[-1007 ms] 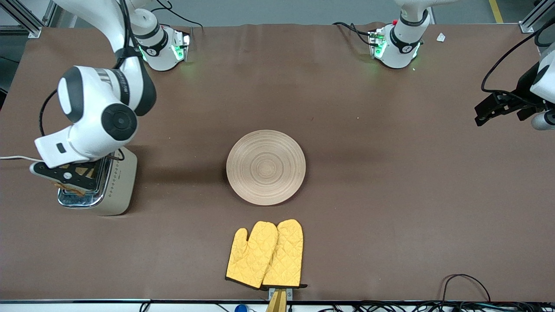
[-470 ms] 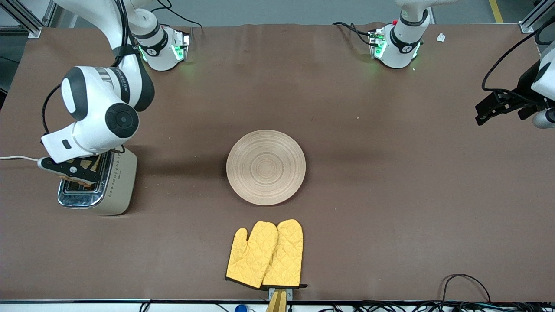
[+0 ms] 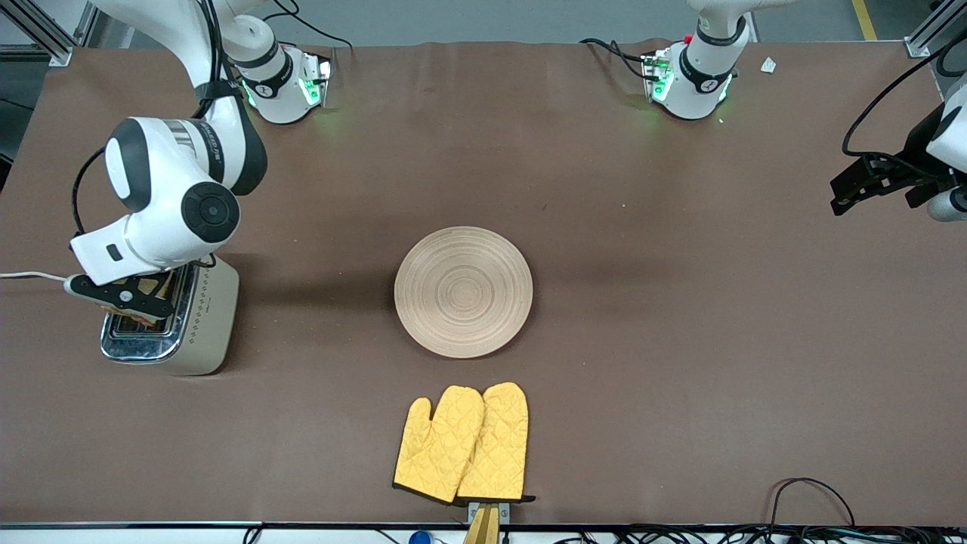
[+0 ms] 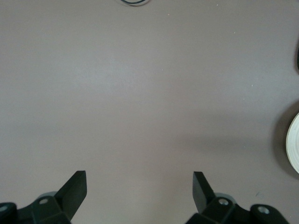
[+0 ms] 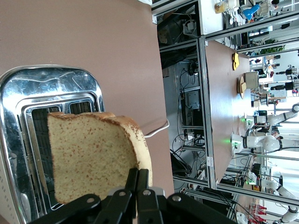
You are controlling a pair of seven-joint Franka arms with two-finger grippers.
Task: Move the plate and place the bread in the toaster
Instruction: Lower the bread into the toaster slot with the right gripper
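The cream toaster [image 3: 205, 317] stands at the right arm's end of the table, its chrome top [image 5: 51, 84] showing two slots. My right gripper [image 3: 121, 296] is over that top, shut on the brown speckled bread slice [image 5: 93, 154]. It holds the slice on edge over the slots, pinched at the crust [image 5: 138, 179]. A bit of the bread [image 3: 156, 285] shows under the hand in the front view. The round wooden plate [image 3: 463, 292] lies mid-table, bare, and its rim shows in the left wrist view [image 4: 293, 142]. My left gripper [image 3: 837, 198] waits open and empty [image 4: 139, 185] over the left arm's end.
A pair of yellow oven mitts [image 3: 462, 443] lies nearer to the front camera than the plate, close to the table edge. The toaster's white cord [image 3: 26, 276] runs off the table at the right arm's end. Loose cables [image 3: 812, 491] lie at the front edge.
My right gripper has shifted the bread along the toaster top, away from the front camera, then nearly stopped. My left gripper drifted slightly. The plate has not moved.
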